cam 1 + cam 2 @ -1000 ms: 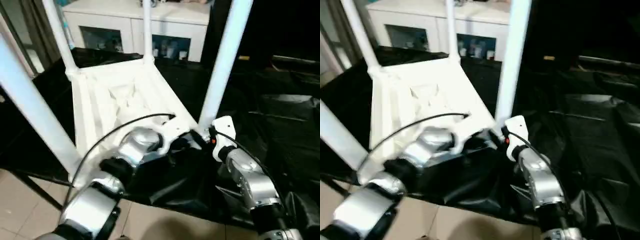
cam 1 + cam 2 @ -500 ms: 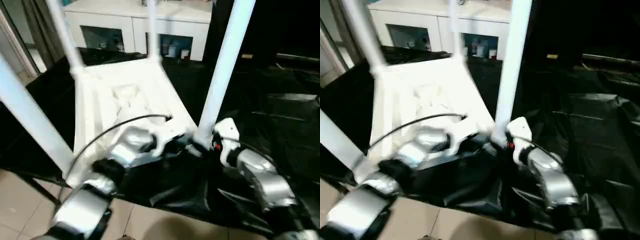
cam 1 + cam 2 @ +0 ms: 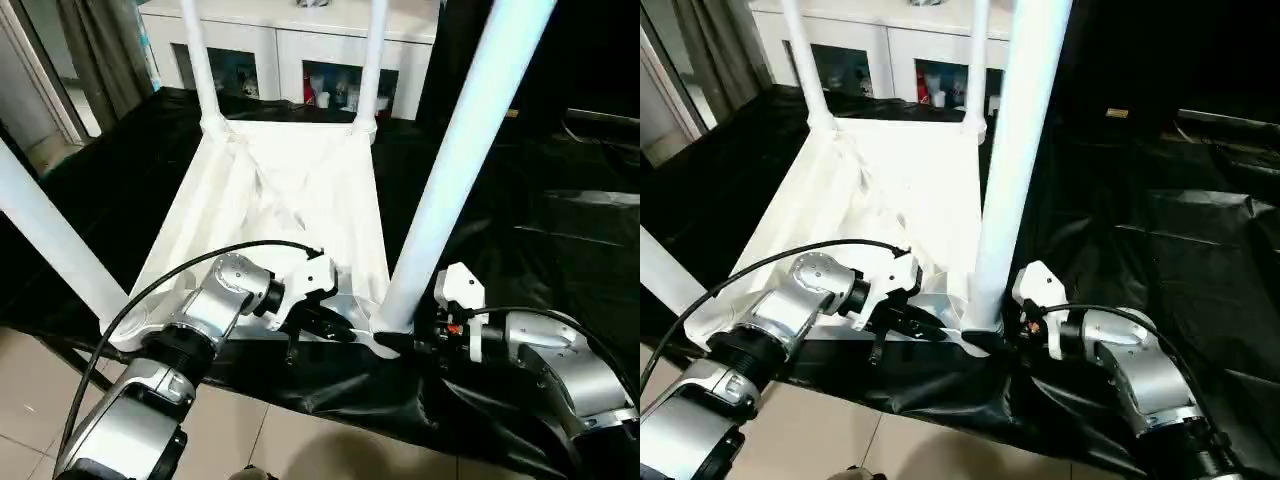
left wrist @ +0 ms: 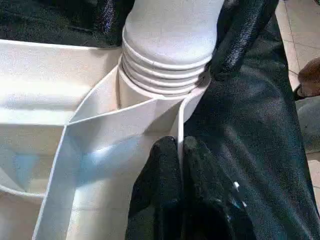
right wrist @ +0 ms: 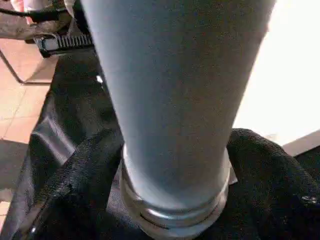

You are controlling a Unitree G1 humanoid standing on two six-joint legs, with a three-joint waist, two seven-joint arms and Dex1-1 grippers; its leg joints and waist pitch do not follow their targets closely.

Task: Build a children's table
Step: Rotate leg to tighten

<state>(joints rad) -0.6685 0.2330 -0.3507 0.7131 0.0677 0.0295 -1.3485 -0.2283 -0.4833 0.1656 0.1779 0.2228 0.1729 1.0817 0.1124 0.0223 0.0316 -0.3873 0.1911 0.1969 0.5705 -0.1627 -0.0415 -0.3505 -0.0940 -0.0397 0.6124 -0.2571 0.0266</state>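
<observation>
The children's table lies upside down, its ribbed white top on a black sheet and its legs pointing up. The near right leg stands in the corner socket, with screw threads showing just above the socket. My left gripper is shut on a thin rib of the top right beside that socket. My right gripper stands open around the base of the same leg, one black finger on each side, close against it.
The near left leg and two far legs rise around the work. A white cabinet with glass doors stands behind. The black sheet covers the surface to the right. Tiled floor lies below the near edge.
The head views have shifted and tilted. My right forearm has swung out to the right, its gripper staying at the leg's base. The left gripper keeps its hold on the rib.
</observation>
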